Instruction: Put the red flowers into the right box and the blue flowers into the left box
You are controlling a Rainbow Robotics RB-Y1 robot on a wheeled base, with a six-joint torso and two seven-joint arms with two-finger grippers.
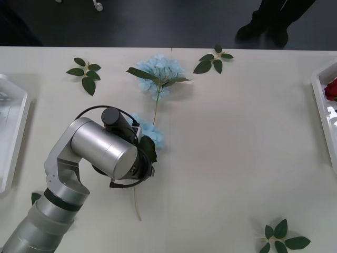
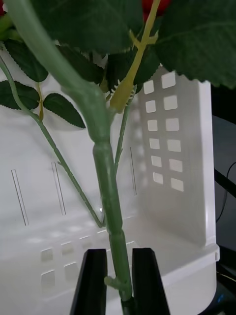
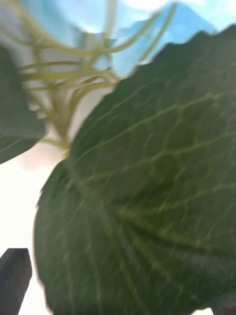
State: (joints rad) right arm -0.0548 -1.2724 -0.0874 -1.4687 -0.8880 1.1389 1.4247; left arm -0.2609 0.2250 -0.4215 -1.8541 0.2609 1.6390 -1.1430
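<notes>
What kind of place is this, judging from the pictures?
Probably a robot lab or test room, not a flower shop: a plain white table with artificial blue flowers and white plastic trays laid out, and a dark floor behind.

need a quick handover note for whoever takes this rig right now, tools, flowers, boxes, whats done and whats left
Right tool: black fingers opening around a thick green rose stem, over the white plastic right box.
Left tool: open, low over a pale blue flower cluster at table centre; a big green leaf lies between its fingers.
Done: a red bloom lies in the right box.
Left: release the held rose; move both blue flowers, including the one farther back, to the white left box.
</notes>
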